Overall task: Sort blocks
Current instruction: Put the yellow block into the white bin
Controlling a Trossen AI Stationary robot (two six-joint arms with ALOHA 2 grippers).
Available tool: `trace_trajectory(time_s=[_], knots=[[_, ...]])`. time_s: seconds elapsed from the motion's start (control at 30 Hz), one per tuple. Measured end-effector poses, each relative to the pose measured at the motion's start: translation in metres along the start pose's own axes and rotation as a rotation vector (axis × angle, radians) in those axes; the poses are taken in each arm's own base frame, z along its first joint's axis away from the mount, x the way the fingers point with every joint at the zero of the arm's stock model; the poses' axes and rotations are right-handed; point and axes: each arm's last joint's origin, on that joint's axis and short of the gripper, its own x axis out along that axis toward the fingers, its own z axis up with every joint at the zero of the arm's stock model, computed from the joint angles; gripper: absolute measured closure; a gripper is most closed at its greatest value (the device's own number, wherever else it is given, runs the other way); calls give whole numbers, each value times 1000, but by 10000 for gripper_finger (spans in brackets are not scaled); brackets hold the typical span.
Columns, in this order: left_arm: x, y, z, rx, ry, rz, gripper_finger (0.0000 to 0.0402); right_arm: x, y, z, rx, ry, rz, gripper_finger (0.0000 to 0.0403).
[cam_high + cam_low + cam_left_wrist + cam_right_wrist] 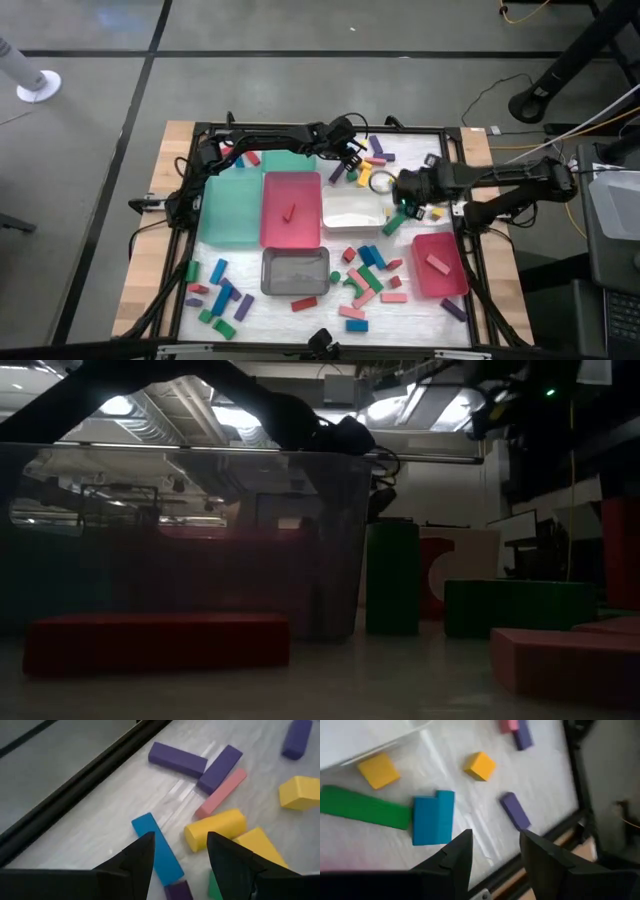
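Looks like pick-up time: the left gripper hovers with fingers spread and nothing in them, right over the blue block just beside the yellow cylinder on the tabletop. Next it needs to drop and pinch that blue one. The right gripper is moving nearby, also released, past the same cluster

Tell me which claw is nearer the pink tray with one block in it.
Right. The right claw hovers just beyond the pink tray; the left claw is across the table near the far edge.
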Motion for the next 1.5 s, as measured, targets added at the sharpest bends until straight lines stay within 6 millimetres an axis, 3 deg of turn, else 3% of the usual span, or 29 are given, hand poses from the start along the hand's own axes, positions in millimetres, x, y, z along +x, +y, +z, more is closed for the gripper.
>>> trace_trajectory(time_s=[0.1, 0.23, 0.4, 0.53, 0.7, 0.97, 1.5], knots=[[-13, 0, 7, 16, -17, -15, 233, 10, -17, 11, 33, 0, 71, 238], [-35, 1, 14, 72, -2, -20, 233, 24, -47, 18, 204, 17, 123, 238], [-79, 4, 19, 158, 59, -14, 233, 39, -79, 20, 342, 8, 265, 238], [-111, 5, 15, 187, 154, -5, 233, 55, -92, 20, 424, -27, 338, 238], [-138, 4, 6, 214, 228, -3, 233, 82, -91, 18, 463, -22, 326, 238], [-146, -2, -12, 243, 284, -12, 233, 111, -82, 24, 482, -11, 327, 238], [-130, -2, -44, 267, 399, 6, 233, 145, -72, 35, 466, 96, 380, 238]])
